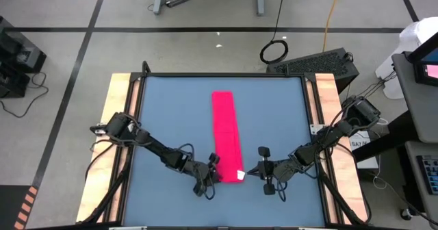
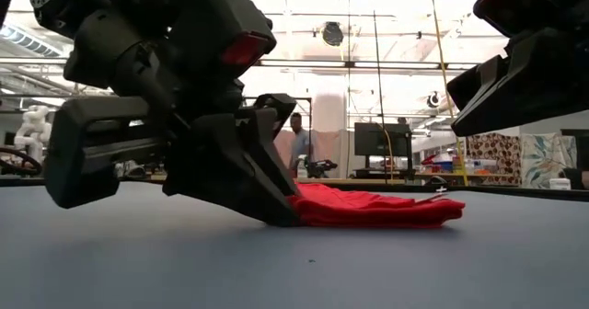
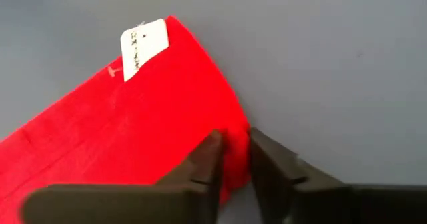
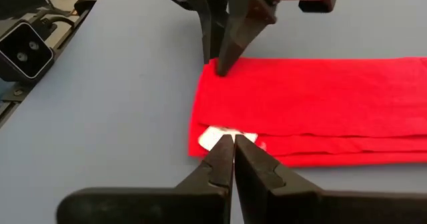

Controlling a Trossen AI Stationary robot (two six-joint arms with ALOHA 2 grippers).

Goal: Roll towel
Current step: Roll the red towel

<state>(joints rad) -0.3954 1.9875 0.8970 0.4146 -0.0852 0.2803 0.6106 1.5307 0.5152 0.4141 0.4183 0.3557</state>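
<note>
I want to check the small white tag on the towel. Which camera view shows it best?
The left wrist view: the white tag lies unobstructed on the towel corner, with faint markings visible. In the right wrist view the shut right pincer partly hides it. The high view shows only a white speck; the low view shows it edge-on.

Robotics lab: open hall, monitor [image 2: 375, 140], taped floor [image 1: 68, 45].

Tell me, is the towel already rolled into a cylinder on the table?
No. In the high view the towel lies flat as a long folded strip, with the left hand at its near end.
</note>
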